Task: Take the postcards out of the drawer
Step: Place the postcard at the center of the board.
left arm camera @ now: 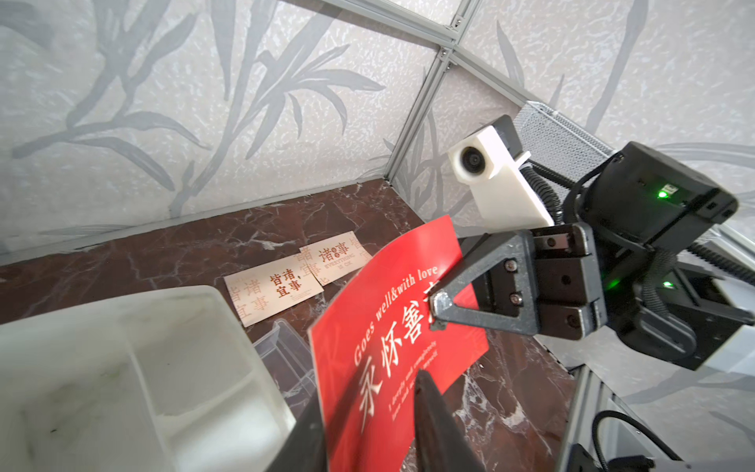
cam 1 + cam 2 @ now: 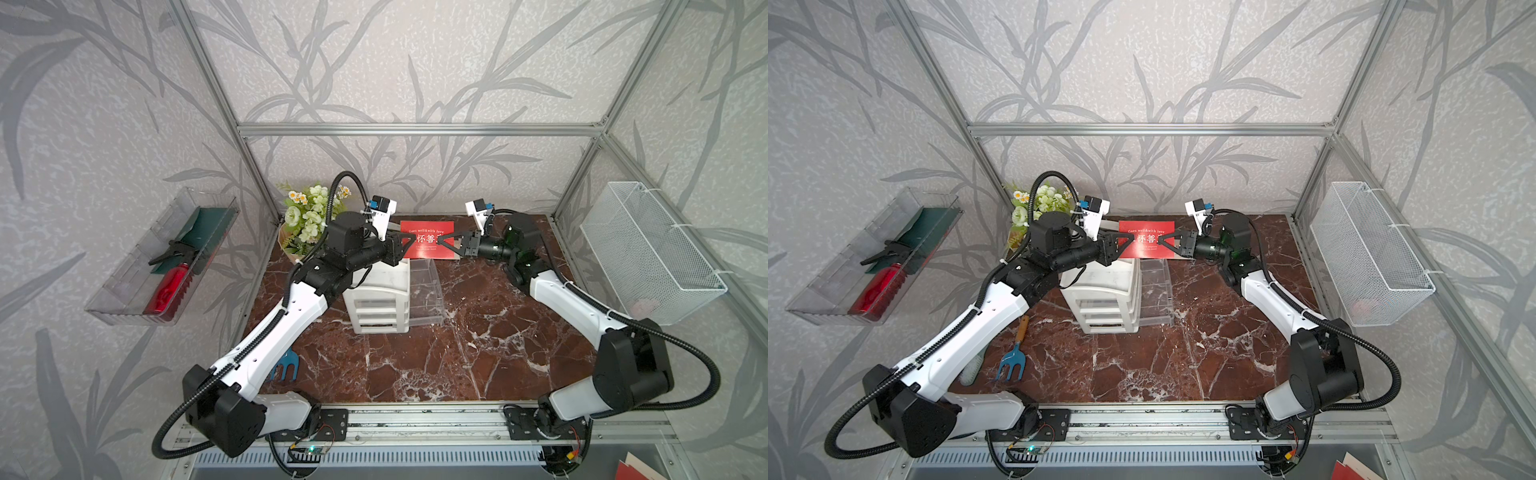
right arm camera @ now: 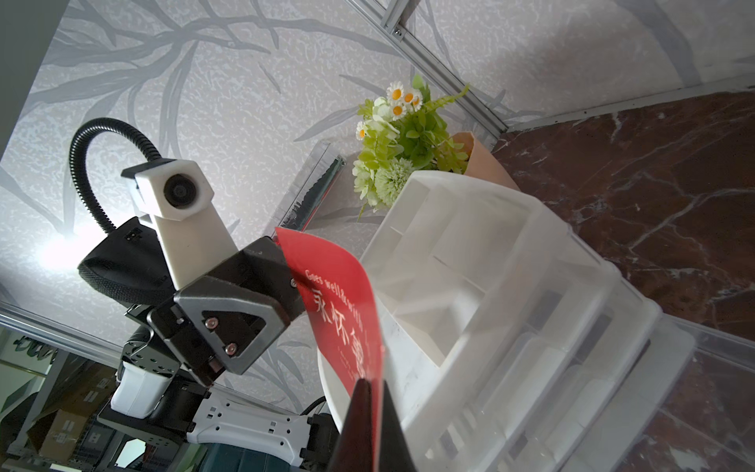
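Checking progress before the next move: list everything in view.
organiser: one, white, mid table
drawer: one, clear, pulled out beside organiser
red postcard: one, red, airborne by organiser's far end
beige postcards: two, beige, flat on table behind organiser
bouquet: one, green-white, back left corner
garden fork: one, blue, table's front left
tray: one, clear, left wall, holding red bottle, green sheet, black tool
wire basket: one, white, right wall
left gripper: one, black, jaws open around red postcard
right gripper: one, black, jaws shut on red postcard
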